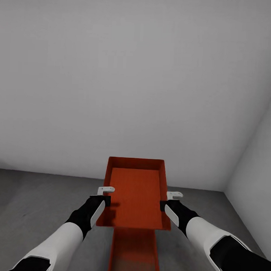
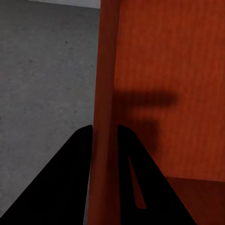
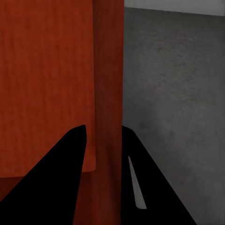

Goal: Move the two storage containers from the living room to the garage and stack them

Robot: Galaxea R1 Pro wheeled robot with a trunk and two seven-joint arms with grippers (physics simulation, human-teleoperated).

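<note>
Two orange-red bins show in the head view, both with their long axis running from near to far. The upper container (image 1: 136, 194) is held up between the arms, open side up, its far end toward the white wall (image 1: 130, 80) and its near end toward the robot. Its inside shows only a bare ribbed bottom; nothing lies in it. The lower container (image 1: 133, 251) sits below it and nearer the robot, on the grey concrete floor (image 1: 33, 210), pointing the same way. Its far part is hidden under the held bin, and the part of its inside that shows holds nothing.

The left gripper (image 1: 103, 197) is clenched on the left long wall of the upper container, near that wall's near end. In the left wrist view the wall (image 2: 105, 117) runs between the two dark fingers (image 2: 61, 187), one outside and one inside the bin. The right gripper (image 1: 169, 203) grasps the right long wall in the same fashion, across from the left one. In the right wrist view that wall (image 3: 108, 93) passes between its fingers (image 3: 51, 183), with the concrete floor beyond on the outer side.

A second white wall (image 1: 260, 156) closes the corner at far right.
</note>
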